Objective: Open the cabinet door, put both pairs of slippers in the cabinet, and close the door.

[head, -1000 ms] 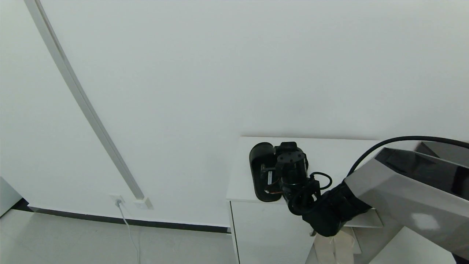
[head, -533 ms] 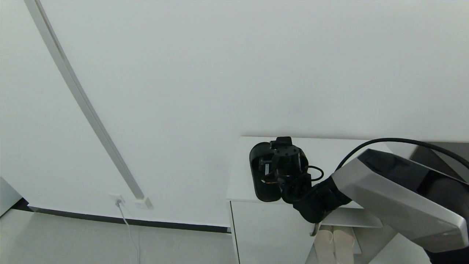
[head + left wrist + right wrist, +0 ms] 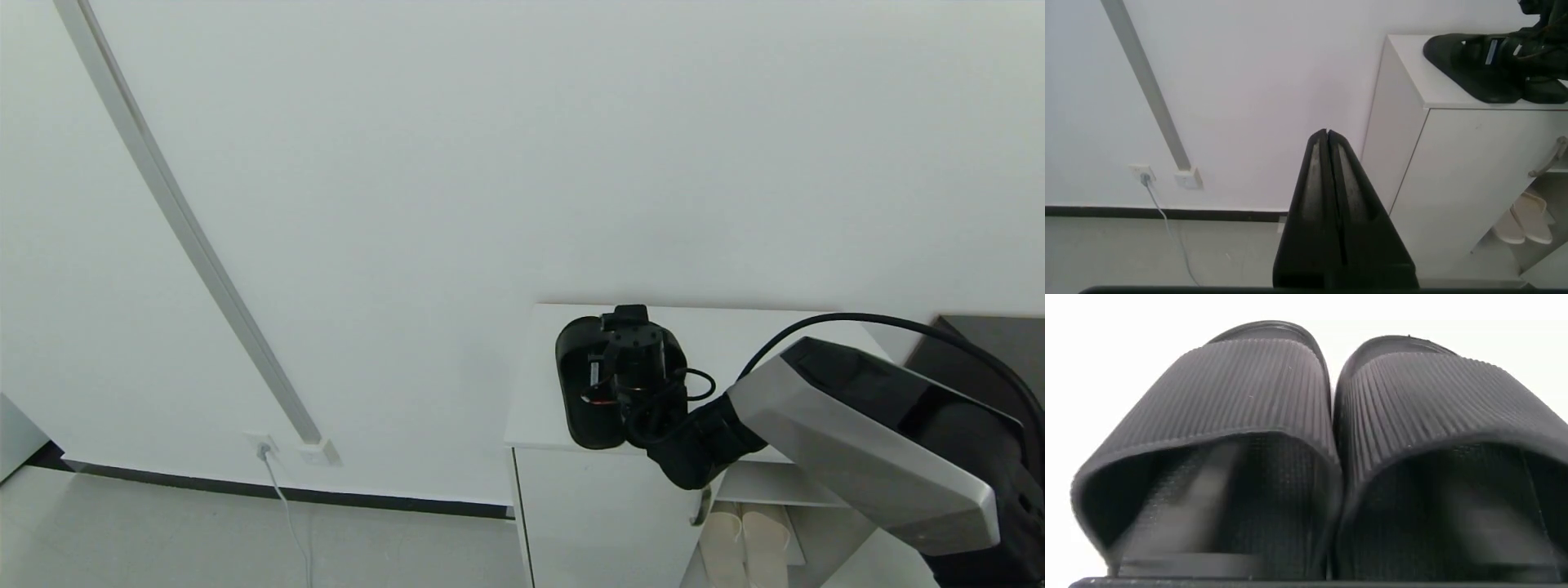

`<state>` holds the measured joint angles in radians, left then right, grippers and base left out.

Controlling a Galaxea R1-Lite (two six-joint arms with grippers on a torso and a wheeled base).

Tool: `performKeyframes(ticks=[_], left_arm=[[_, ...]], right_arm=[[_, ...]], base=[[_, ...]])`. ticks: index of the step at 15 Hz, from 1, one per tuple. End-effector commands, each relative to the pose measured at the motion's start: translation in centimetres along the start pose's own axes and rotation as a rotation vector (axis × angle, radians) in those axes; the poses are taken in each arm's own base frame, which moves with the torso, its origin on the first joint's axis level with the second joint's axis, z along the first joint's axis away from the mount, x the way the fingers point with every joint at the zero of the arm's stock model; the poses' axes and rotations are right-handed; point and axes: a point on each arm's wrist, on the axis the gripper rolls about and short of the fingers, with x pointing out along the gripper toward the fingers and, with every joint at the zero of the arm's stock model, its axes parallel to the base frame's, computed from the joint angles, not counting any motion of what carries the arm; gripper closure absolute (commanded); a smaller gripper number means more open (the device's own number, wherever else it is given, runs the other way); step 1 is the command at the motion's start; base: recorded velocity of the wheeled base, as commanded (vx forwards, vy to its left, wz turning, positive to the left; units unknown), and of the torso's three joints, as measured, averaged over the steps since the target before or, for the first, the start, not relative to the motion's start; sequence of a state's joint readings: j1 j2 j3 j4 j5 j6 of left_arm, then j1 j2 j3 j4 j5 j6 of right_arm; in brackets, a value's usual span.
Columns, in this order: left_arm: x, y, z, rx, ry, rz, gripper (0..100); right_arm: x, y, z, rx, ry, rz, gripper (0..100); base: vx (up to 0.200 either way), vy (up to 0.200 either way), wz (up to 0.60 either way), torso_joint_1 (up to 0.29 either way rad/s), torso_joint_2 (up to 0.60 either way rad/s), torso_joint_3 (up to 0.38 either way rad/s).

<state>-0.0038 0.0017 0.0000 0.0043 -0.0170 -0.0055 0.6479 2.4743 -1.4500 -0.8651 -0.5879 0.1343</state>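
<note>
Black slippers (image 3: 1249,408) atop the cabinet (image 3: 735,343), just ahead of the right pincer (image 3: 629,351), nearer than a second ago; grip impossible to tell. Likely readying the second pickup, beige pair (image 3: 744,535) already shelved below it. Left pincer (image 3: 1328,163) clenched, empty, well aside.

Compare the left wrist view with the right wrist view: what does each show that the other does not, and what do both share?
Left wrist view, not the right: the shut left end effector, the white cabinet, the beige slippers on a low shelf in it, and a wall socket.
Right wrist view, not the left: the black slippers close up, with their ribbed straps and the openings under them.
Both: the black slippers, lying side by side; the left wrist view places them on the cabinet top.
</note>
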Motion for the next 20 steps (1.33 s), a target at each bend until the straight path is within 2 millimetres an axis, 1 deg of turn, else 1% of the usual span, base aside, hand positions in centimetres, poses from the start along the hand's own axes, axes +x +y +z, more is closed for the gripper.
performKeyframes(ticks=[1,4,6,7,8,9,10,11,12,13,14,17,19,20], left_arm=[[0.0,0.0,0.0,-0.001,0.002,-0.001,100],[0.0,0.0,0.0,-0.001,0.002,-0.001,100],[0.0,0.0,0.0,-0.001,0.002,-0.001,100],[0.0,0.0,0.0,-0.001,0.002,0.001,100],[0.0,0.0,0.0,-0.001,0.002,0.001,100],[0.0,0.0,0.0,-0.001,0.002,0.001,100],[0.0,0.0,0.0,-0.001,0.002,-0.001,100],[0.0,0.0,0.0,-0.001,0.002,-0.001,100],[0.0,0.0,0.0,-0.002,0.002,-0.001,100],[0.0,0.0,0.0,-0.002,0.002,-0.001,100],[0.0,0.0,0.0,-0.001,0.000,0.001,100],[0.0,0.0,0.0,0.002,0.002,-0.001,100],[0.0,0.0,0.0,0.002,0.002,-0.001,100],[0.0,0.0,0.0,0.002,0.002,-0.001,100]], right_arm=[[0.0,0.1,-0.1,0.000,0.000,0.001,100],[-0.1,0.1,0.1,0.001,-0.003,0.003,100],[-0.3,0.2,0.6,0.006,-0.011,0.007,100],[-0.7,0.2,1.3,0.010,-0.020,0.010,100],[-1.7,0.1,2.6,0.004,-0.032,0.019,100],[-3.6,0.0,4.2,-0.012,-0.039,0.060,100],[-5.2,-0.1,5.2,-0.022,-0.035,0.110,100],[-7.8,-0.5,6.5,-0.038,-0.029,0.184,100],[-9.9,-1.2,7.5,-0.050,-0.026,0.235,100],[-11.7,-1.9,8.0,-0.061,-0.016,0.280,100],[-13.7,-2.6,8.3,-0.069,-0.002,0.327,100],[-19.2,-5.1,7.8,-0.105,0.065,0.497,100],[-21.0,-5.9,7.7,-0.109,0.071,0.520,100],[-21.4,-6.0,7.8,-0.108,0.068,0.528,100]], base=[[0.000,0.000,0.00,0.000,0.00,0.000],[0.000,0.000,0.00,0.000,0.00,0.000],[0.000,0.000,0.00,0.000,0.00,0.000],[0.000,0.000,0.00,0.000,0.00,0.000],[0.000,0.000,0.00,0.000,0.00,0.000],[0.000,0.000,0.00,0.000,0.00,0.000],[0.000,0.000,0.00,0.000,0.00,0.000],[0.000,0.000,0.00,0.000,0.00,0.000],[0.000,0.000,0.00,0.000,0.00,0.000],[0.000,0.000,0.00,0.000,0.00,0.000],[0.000,0.000,0.00,0.000,0.00,0.000],[0.000,0.000,0.00,0.000,0.00,0.000],[0.000,0.000,0.00,0.000,0.00,0.000],[0.000,0.000,0.00,0.000,0.00,0.000]])
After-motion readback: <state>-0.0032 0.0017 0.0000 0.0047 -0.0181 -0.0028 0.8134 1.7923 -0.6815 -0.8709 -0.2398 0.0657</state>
